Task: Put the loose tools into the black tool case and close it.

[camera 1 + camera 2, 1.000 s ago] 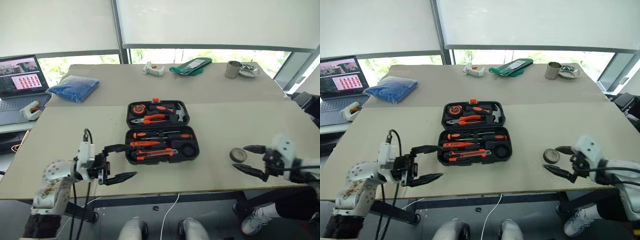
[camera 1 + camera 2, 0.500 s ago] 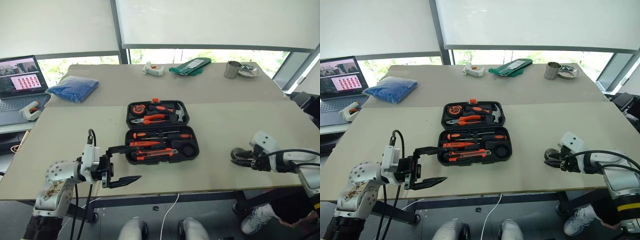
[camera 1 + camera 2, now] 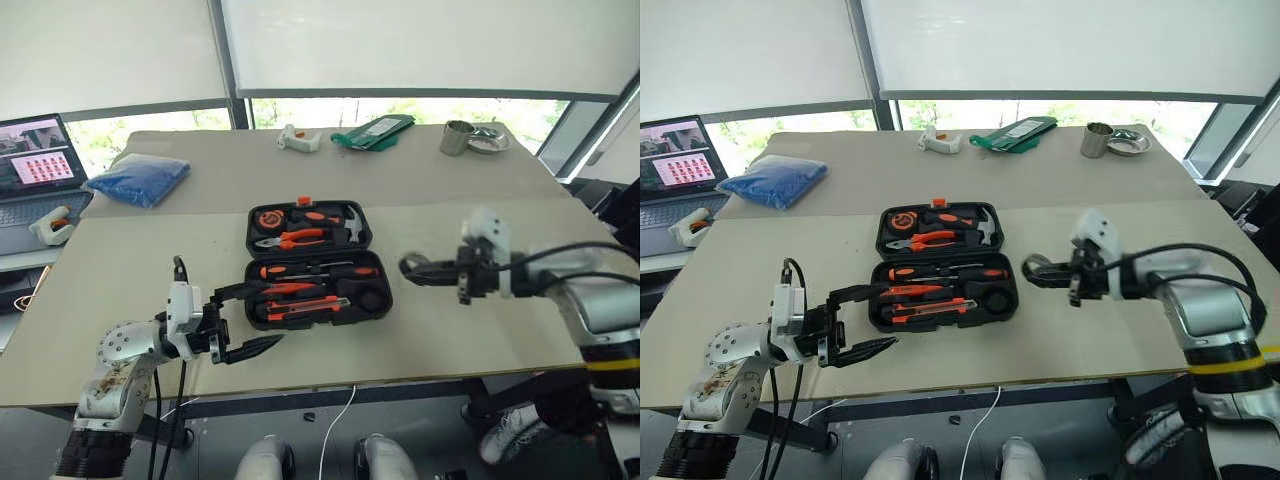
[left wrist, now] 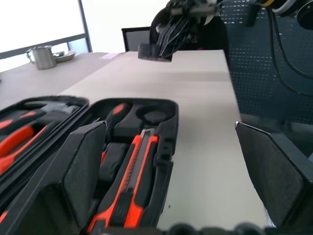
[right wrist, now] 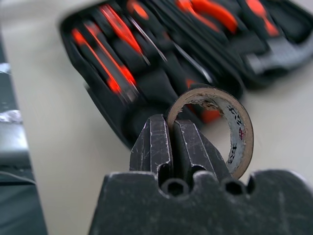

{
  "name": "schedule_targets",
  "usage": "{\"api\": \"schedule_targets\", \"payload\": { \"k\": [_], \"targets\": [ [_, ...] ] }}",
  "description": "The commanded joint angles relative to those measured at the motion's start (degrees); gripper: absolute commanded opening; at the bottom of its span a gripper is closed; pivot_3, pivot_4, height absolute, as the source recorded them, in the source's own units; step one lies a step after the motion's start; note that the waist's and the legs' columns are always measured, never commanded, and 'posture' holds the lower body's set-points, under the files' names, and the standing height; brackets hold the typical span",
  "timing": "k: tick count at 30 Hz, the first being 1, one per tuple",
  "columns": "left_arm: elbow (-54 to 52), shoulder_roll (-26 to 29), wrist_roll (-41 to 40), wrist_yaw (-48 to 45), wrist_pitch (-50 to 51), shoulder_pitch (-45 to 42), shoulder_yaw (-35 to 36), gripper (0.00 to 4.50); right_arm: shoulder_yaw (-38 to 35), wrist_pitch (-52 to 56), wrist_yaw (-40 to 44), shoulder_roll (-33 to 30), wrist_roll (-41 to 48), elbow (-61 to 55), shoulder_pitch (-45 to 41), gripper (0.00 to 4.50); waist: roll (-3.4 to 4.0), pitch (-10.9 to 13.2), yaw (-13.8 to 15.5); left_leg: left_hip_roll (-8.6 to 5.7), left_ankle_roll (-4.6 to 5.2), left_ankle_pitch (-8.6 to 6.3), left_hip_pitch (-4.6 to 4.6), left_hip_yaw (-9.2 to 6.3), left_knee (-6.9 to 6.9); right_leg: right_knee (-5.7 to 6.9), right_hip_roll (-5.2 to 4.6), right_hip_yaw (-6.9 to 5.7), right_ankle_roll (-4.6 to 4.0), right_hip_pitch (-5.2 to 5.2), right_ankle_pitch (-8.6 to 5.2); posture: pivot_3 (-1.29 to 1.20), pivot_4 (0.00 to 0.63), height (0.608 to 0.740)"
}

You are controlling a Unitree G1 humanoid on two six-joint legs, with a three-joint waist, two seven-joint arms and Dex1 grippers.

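Progress: the black tool case (image 3: 318, 267) lies open, flat on the desk (image 3: 480, 330), lid half away from the robot. The near half already holds the black-and-orange screwdrivers (image 3: 300, 270) in the upper slots and the utility knife (image 3: 305, 305) along its near edge. The round recess (image 3: 372, 297) at the right end of that half looks empty.

The grey roll (image 3: 1037, 270) is off the desk, pinched through its wall by the right gripper (image 3: 1052, 277), fingers clenched on it, one inside the ring and one outside. It hangs in the air just right of the case, close to the near half's right edge.

Left gripper (image 3: 243, 318): fingers spread wide, grasping nothing, hovering just off the case's near-left corner.

Judgement: most of the loading is done. Left to do: seat the roll (the round recess is the likely home), then fold the lid over and latch it.

View differences:
- Right wrist view: shows the pinch itself. The roll (image 5: 215, 128) stands on edge above the fingers (image 5: 157, 143), with the case blurred behind it.
- Left wrist view: looks along the knife (image 4: 139, 171) and across the desk to the right gripper (image 4: 164, 44) in the distance, raised above the surface.
- Head views: give the whole layout, plus the white glue gun (image 3: 298, 139) and blue bag (image 3: 138, 178) well apart at the far side.
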Motion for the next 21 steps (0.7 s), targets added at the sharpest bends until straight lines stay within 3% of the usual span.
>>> {"api": "schedule_targets", "payload": {
  "k": [1,10,18,19,21],
  "targets": [
    [-0.45,0.63,-0.11,0.05,-0.93,-0.54,1.02,4.50,4.40,2.19,-1.86,1.20,-2.10,-0.97,-1.71,0.04,0.00,0.00,0.30,-0.02,0.01,-0.01,-0.03,0.00,0.01,-0.02,-0.02,0.00,-0.02,-0.01,0.01,0.00,0.150,0.740],
    [0.33,1.82,0.66,-0.23,-3.22,0.21,1.83,4.50,10.05,4.99,-2.34,2.33,-4.28,0.47,-1.87,0.04,0.00,0.00,0.18,-0.06,0.09,-0.06,-0.10,0.07,0.01,-0.05,-0.07,-0.01,0.00,-0.06,0.02,0.00,0.150,0.740],
    [1.17,1.23,2.41,0.46,-6.38,0.37,1.78,4.50,13.75,0.34,-3.55,3.85,-9.87,4.91,-3.00,0.04,-0.01,0.00,0.12,-0.03,0.07,-0.05,-0.03,0.07,0.02,-0.03,-0.04,-0.02,0.03,-0.02,-0.01,0.00,0.150,0.740],
    [1.28,1.17,2.44,0.66,-6.65,0.36,1.82,4.50,13.91,-0.38,-3.76,3.97,-10.51,5.46,-3.13,0.79,-0.01,0.00,0.19,-0.04,0.07,-0.04,-0.05,0.07,0.02,-0.03,-0.05,-0.01,0.02,-0.03,0.00,0.00,0.150,0.740],
    [1.26,1.14,2.51,1.01,-7.15,0.63,1.91,4.50,14.25,-1.13,-2.87,3.72,-11.23,6.00,-3.41,1.25,-0.01,0.00,0.24,-0.05,0.07,-0.04,-0.05,0.07,0.02,-0.03,-0.05,-0.02,0.00,-0.03,0.01,0.00,0.150,0.740]
  ]
}}
